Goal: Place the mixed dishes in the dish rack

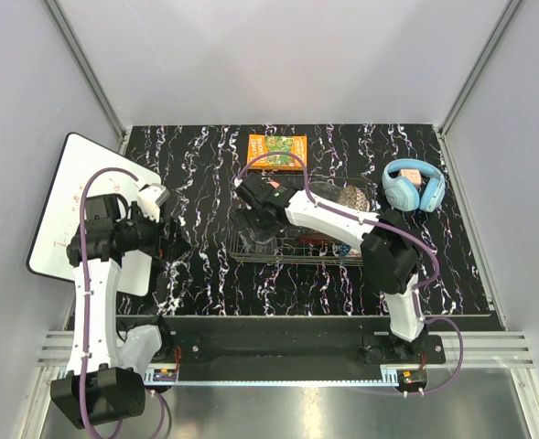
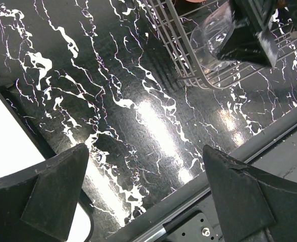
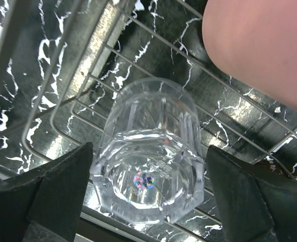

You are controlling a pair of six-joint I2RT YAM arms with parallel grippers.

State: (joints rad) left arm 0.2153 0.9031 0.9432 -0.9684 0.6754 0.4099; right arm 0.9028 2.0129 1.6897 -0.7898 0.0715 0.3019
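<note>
The small clear glass cup (image 3: 148,161) stands inside the left end of the dish rack (image 3: 87,75), its thick base turned toward the right wrist camera. My right gripper (image 3: 148,186) straddles it with jaws open and a gap showing at the right finger (image 3: 254,201). The pink cup (image 3: 259,45) lies just beyond in the rack. From the left wrist view the glass cup (image 2: 214,40) sits in the rack's corner (image 2: 188,75) under the right gripper (image 2: 249,30). My left gripper (image 2: 145,186) hangs open and empty over the bare table, left of the rack (image 1: 278,259).
An orange-green box (image 1: 277,149) lies behind the rack and light-blue headphones (image 1: 414,185) lie to its right. A flat white board (image 1: 77,206) leans at the table's left edge. A patterned bowl (image 1: 351,195) sits in the rack's far right part.
</note>
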